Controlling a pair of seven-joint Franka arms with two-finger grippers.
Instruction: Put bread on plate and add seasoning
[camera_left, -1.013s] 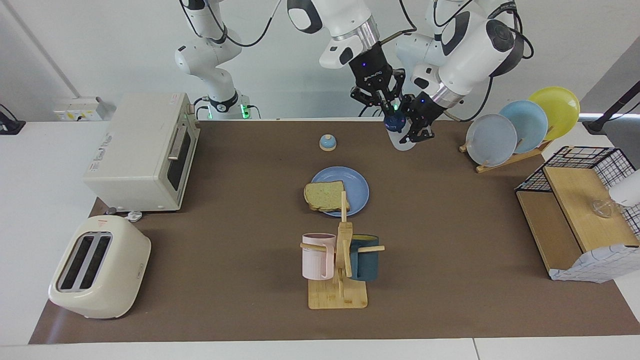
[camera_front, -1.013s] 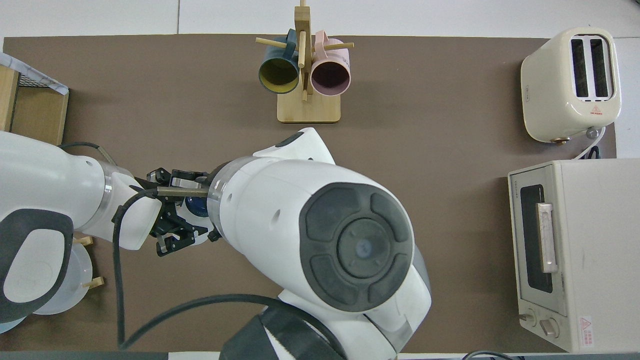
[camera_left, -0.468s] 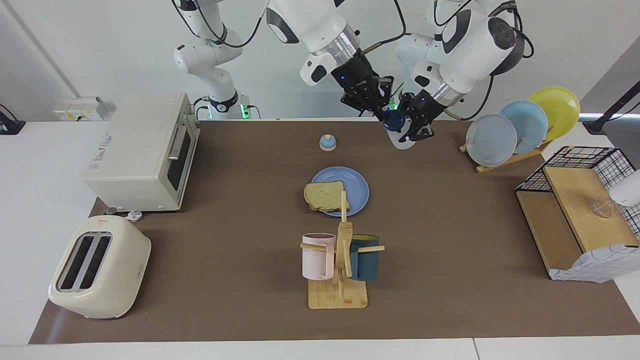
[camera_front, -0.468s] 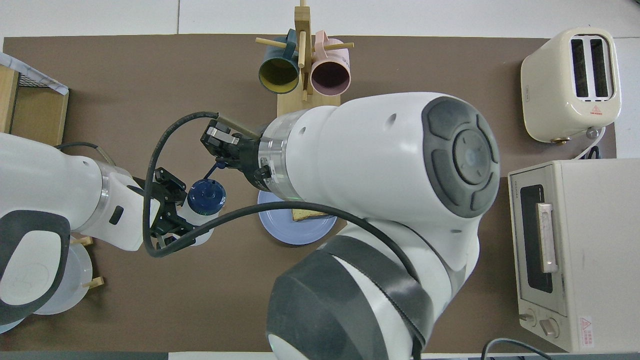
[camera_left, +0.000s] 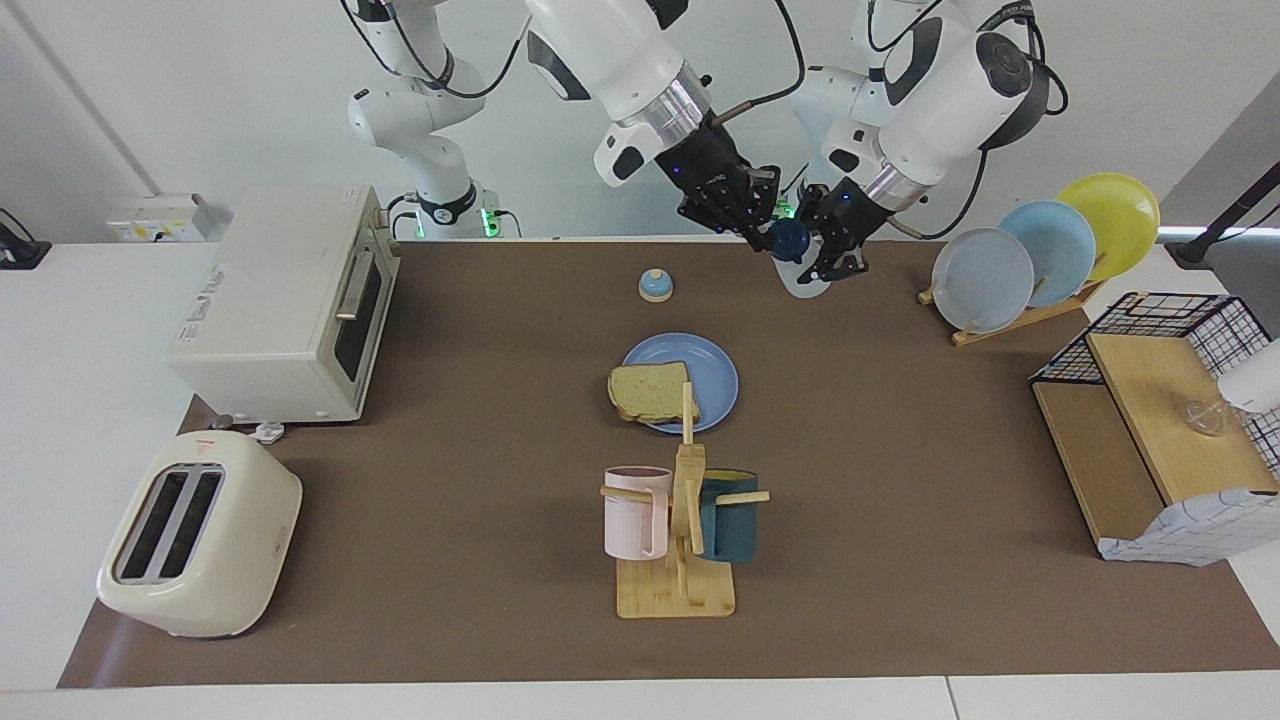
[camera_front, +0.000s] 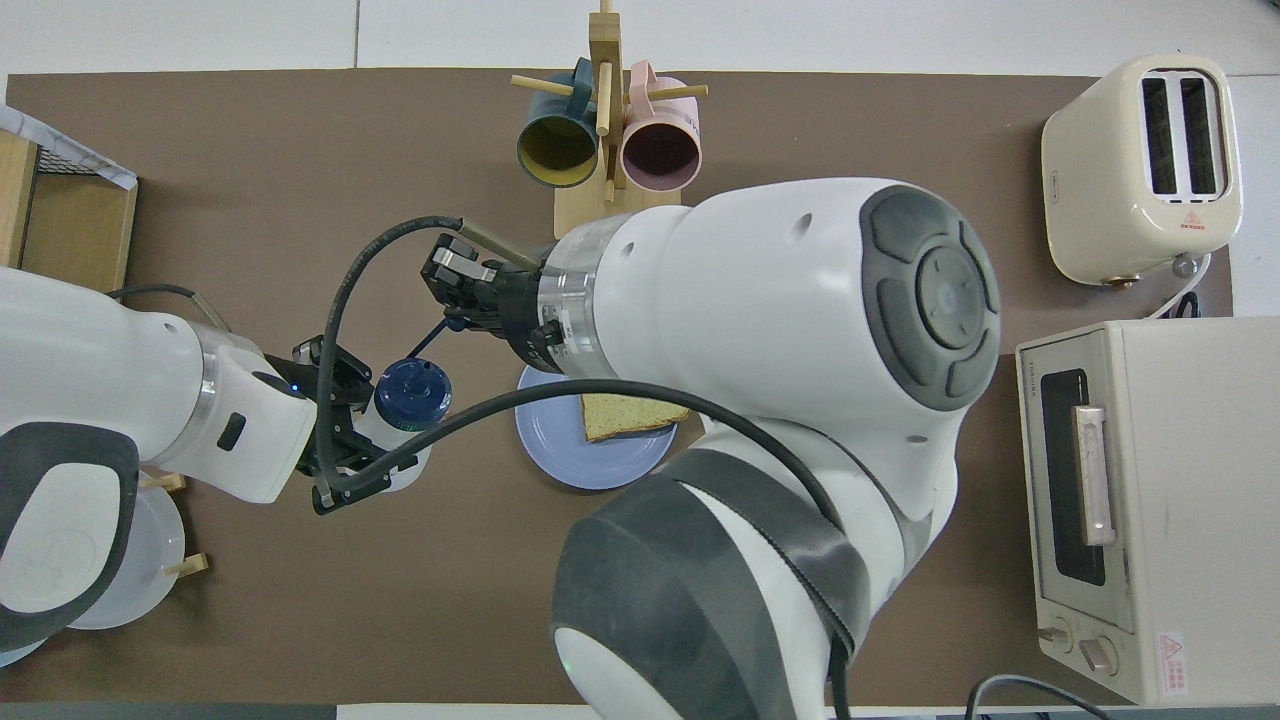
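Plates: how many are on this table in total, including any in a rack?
4. One blue plate lies flat mid-table under the bread. Three stand upright in the wooden rack toward the left arm's end: grey-blue, light blue, yellow.

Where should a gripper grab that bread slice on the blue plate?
Probably the crust edge of the bread that overhangs the rim of the plate, approached low from the right arm's end of the table: the slice lies flat, and only there could a finger slip under.
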